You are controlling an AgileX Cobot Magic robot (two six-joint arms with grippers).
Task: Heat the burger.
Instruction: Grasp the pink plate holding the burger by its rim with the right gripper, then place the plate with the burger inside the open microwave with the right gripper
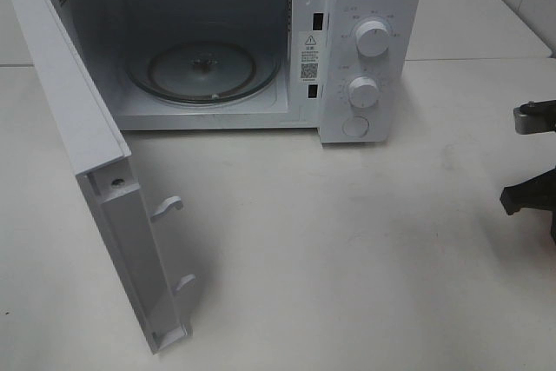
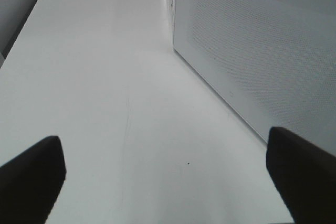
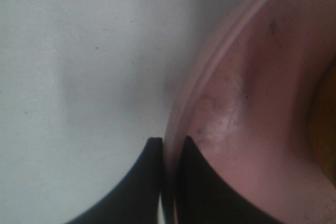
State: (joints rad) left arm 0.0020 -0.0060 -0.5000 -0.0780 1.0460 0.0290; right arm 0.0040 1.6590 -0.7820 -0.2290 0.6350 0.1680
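My right tool (image 3: 169, 142) is clamped on the rim of the pink plate (image 3: 247, 93), one finger on each side. The burger (image 3: 324, 124) shows only as a blurred yellow-brown patch further in on that plate. My left tool (image 2: 163, 148) hangs wide open over the bench (image 2: 105, 77), beside the microwave (image 1: 369, 6). Beyond, its door (image 1: 82, 154) stands open, showing the glass tray (image 1: 204, 71).

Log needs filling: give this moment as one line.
microwave door open | turntable empty | left gripper open | right gripper shut on pink plate rim
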